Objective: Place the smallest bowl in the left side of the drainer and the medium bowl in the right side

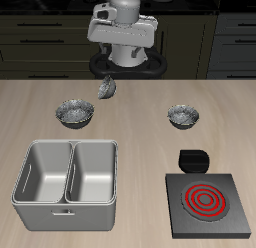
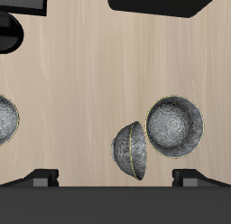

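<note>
The drainer [image 1: 28, 187] sits near the worktop's [image 1: 135, 142] front edge, and both of its compartments show just their bare grey floors, with no bowl in either one. The divider runs front to back between them.

The smallest bowl [image 1: 106, 89] is way at the back of the worktop, close to the robot's base, and it's tipped right up on its edge. Its rim stands nearly upright instead of lying flat. In the wrist view the smallest bowl [image 2: 128, 152] has its dark inside facing the widest bowl [image 2: 176, 126] just beside it and its rounded back facing away. I can't tell whether those two actually touch.

The widest bowl [image 1: 76, 113] sits upright with its mouth up, a bit behind the drainer. The medium bowl [image 1: 183, 116] is also upright, well apart from the others, behind the black stove [image 1: 207, 202] with its red coil.

The tool [image 2: 115, 176] has its fingers [image 2: 42, 179] spread wide, one on each side of the tipped bowl and clear of it, so it isn't gripping anything
</note>
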